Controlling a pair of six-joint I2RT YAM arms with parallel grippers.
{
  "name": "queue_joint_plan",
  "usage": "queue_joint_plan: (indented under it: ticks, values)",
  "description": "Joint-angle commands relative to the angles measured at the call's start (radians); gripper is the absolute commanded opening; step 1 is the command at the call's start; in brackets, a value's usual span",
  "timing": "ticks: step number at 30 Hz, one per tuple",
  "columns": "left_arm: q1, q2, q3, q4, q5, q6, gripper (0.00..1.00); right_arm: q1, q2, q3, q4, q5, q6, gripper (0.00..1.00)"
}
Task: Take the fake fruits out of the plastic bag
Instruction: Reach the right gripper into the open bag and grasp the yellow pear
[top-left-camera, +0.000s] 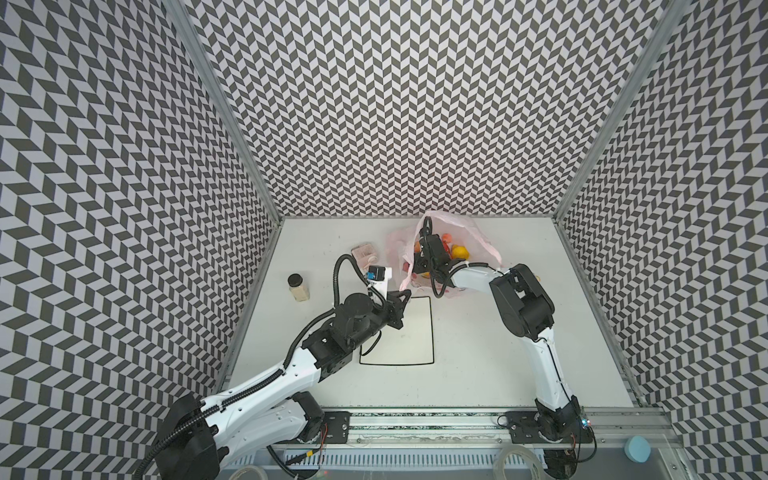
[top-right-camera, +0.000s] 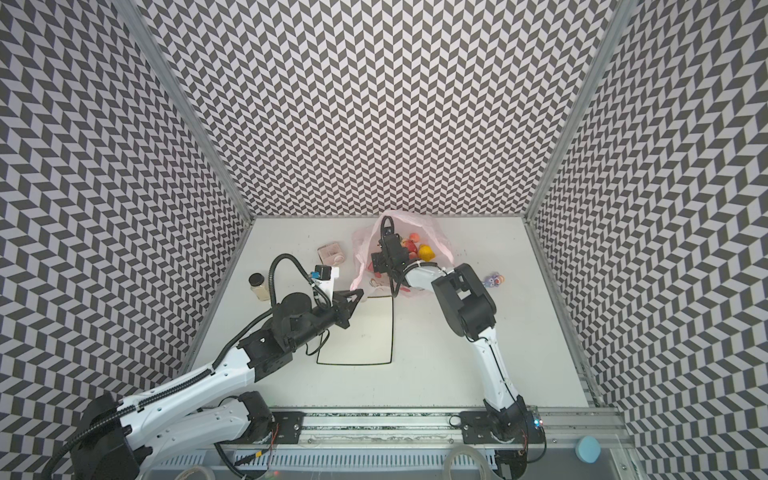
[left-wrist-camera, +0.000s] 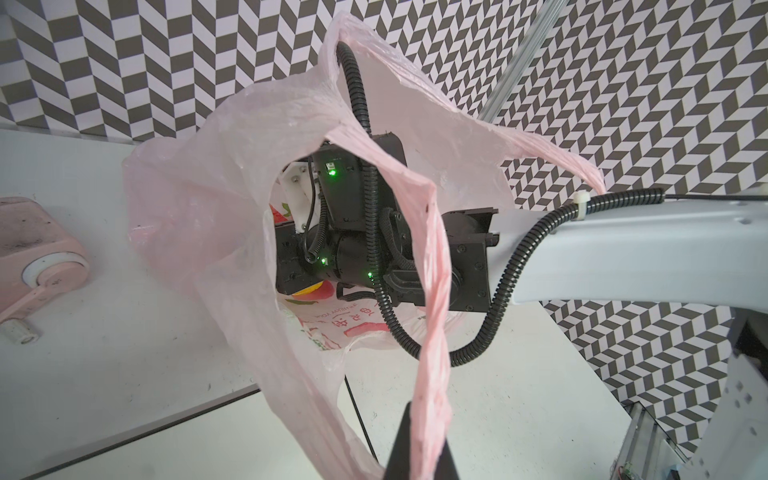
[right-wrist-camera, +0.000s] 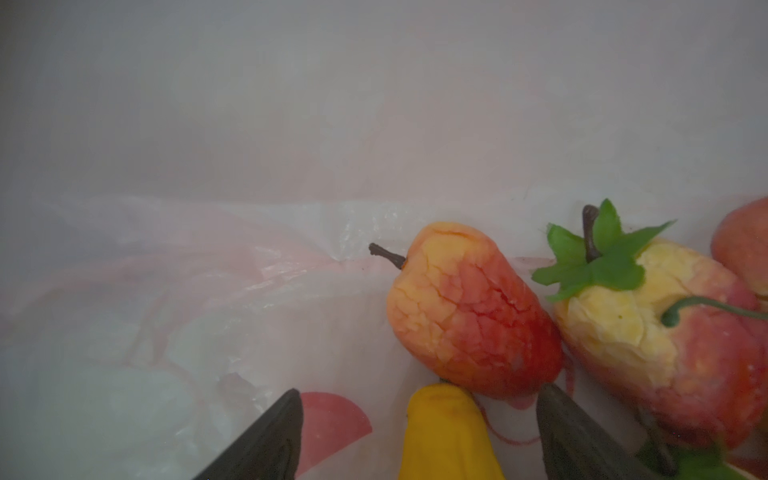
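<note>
**Plastic bag** (left-wrist-camera: 199, 216): thin, crinkled, translucent pink film, sitting on the white counter (top-left-camera: 478, 353) with its mouth gaping.
**Left tool** (left-wrist-camera: 426, 451): clamping tight on the twisted handle loop (left-wrist-camera: 432, 291).
**Right tool** (right-wrist-camera: 419, 392): reaching inside the bag, jaws spread wide, gripping nothing.
**Fake fruits** (top-left-camera: 457, 251): lying within the bag.
- glossy yellow pear (right-wrist-camera: 446, 432), sitting between the fingers
- crackled red-yellow pear (right-wrist-camera: 469, 311)
- leaf-capped strawberry (right-wrist-camera: 665, 353)

The yellow pear (right-wrist-camera: 446, 432) runs off the wrist view's edge.

Robot lab — chevron walls (top-left-camera: 395, 104), aluminium rail (top-left-camera: 415, 419)
</note>
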Motion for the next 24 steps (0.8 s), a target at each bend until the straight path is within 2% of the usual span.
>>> queue_joint_plan:
  ticks: [1,7,10,14,16,20,24]
  values:
    - [-0.008,-0.021,-0.016,0.001,-0.031,-0.009,0.00,-0.003,0.004,0.019,-0.075,0.012,0.018,0.82]
    - [-0.008,-0.019,-0.023,0.020,-0.040,-0.022,0.00,-0.004,0.009,0.006,-0.085,0.009,-0.002,0.76]
    - [-0.007,-0.017,-0.019,0.018,-0.040,-0.022,0.00,-0.004,0.029,0.031,-0.093,0.012,-0.017,0.66]
    - [-0.007,-0.015,-0.019,0.019,-0.051,-0.026,0.00,-0.004,0.026,0.063,-0.119,0.004,-0.034,0.46]
    - [-0.007,-0.014,-0.020,0.025,-0.059,-0.032,0.00,-0.005,0.002,0.059,-0.120,0.004,-0.047,0.38]
    - [-0.008,0.002,-0.025,0.051,-0.085,-0.054,0.00,-0.005,-0.081,0.023,-0.104,-0.010,-0.065,0.29]
    - [-0.008,0.029,-0.021,0.075,-0.114,-0.076,0.00,-0.003,-0.203,-0.076,-0.065,-0.073,-0.079,0.27]
